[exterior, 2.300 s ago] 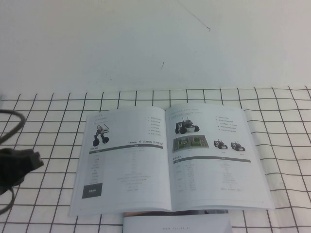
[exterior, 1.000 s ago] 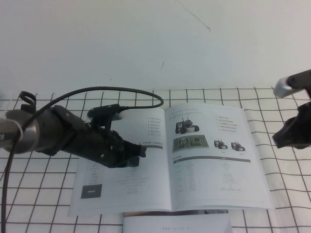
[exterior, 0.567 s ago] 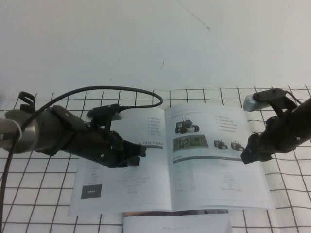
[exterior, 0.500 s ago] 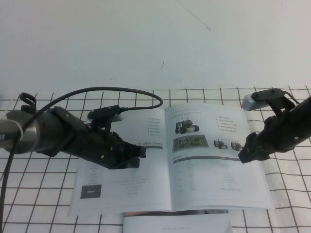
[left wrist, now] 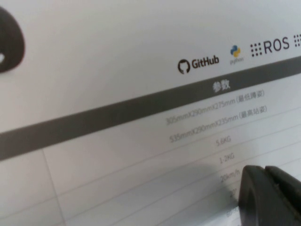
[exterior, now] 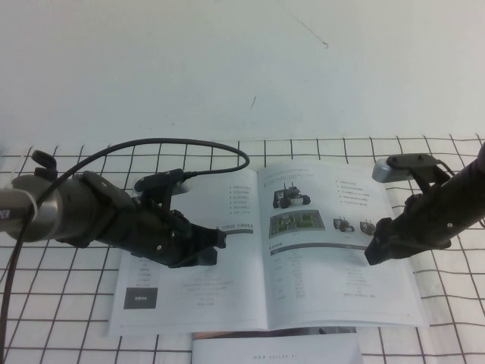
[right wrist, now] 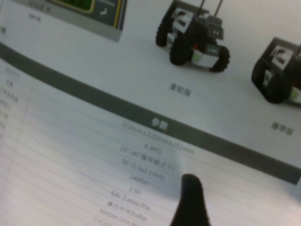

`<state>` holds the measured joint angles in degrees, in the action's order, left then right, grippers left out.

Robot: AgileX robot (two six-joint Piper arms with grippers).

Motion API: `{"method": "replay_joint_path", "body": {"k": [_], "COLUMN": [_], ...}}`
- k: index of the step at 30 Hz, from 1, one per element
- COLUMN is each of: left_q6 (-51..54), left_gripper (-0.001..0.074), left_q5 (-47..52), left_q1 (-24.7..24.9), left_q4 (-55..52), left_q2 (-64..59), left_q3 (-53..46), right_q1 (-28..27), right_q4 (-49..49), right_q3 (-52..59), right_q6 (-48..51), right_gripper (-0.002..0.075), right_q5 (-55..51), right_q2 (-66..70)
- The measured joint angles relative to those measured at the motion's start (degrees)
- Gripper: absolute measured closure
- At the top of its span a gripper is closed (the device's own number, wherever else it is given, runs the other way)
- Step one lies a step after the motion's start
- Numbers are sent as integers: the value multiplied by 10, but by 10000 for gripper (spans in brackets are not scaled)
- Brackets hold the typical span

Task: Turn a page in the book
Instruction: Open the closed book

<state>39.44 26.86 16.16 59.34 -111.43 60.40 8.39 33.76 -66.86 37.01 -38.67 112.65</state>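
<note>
My right claw [exterior: 373, 254] hangs wide open over the page [exterior: 337, 250], right half of the book [exterior: 258, 250]. Left claw [exterior: 216, 246] pins the opposite half, fully shut. Glossy paper, so I might snag 2 sheets.

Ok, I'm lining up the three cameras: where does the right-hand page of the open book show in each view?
High view: the page lies right of the spine, with the right gripper over its outer part.
Left wrist view: not in it; this shows the facing sheet under the left gripper.
Right wrist view: the page fills the picture.
Shared landmark: the grey bar below the robot-car photos.
</note>
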Motion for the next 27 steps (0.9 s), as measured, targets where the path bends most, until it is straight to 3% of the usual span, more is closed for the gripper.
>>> {"method": "replay_joint_path", "body": {"k": [12,20,27], "left_q6": [-2,-2,-2], "left_gripper": [737,737,737], "left_q5": [0,0,0], "left_q1": [0,0,0], "left_q4": [5,5,5], "left_q2": [0,-1,-1], "left_q3": [0,0,0], "right_q1": [0,-5,-6], "right_q4": [-32,22,124], "right_q3": [-6,-11,-10], "right_q6": [-39,-37,26], "right_gripper": [221,221,220], "right_q5": [3,-3,-4], "right_q2": [11,19,29]}}
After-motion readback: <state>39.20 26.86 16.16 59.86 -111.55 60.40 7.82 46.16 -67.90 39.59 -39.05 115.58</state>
